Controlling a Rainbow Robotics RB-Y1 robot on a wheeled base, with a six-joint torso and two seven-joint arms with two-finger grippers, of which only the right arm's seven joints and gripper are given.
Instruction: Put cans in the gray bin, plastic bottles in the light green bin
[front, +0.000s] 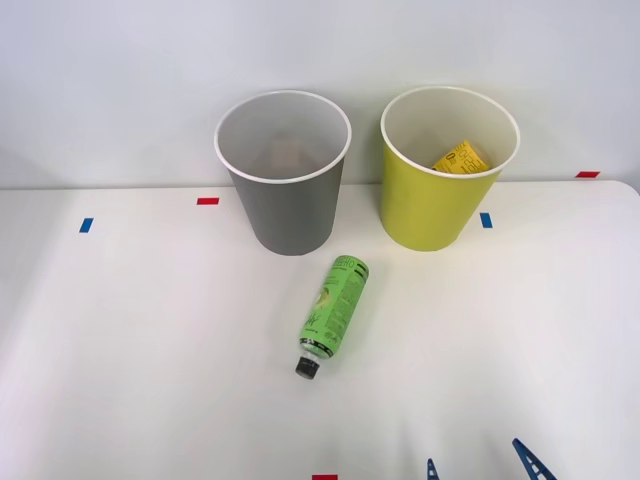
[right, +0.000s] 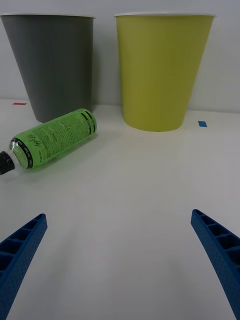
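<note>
Closest to the robot, the right gripper (right: 120, 260) hangs low over the white table (front: 150, 330) with its two blue ribbed fingers (right: 20, 250) spread wide apart and nothing between them; their tips also poke into the front view at the near edge of the table. Just beyond them the plastic bottle (front: 333, 307) lies on its side on the smooth matte tabletop, a slim cylinder wrapped in a glossy bright green printed label, its small black cap (front: 307, 367) pointing back toward the robot and its base toward the bins. Small red and blue tape marks (front: 207, 201) dot the table. Farther back, near the wall, stand two round tapered bins with white rims: the gray bin (front: 290, 215) on the left, something pale and unclear at its bottom, and the light green bin (front: 430, 210) beside it on the right, apart from it, holding a yellow printed item (front: 461, 159).
</note>
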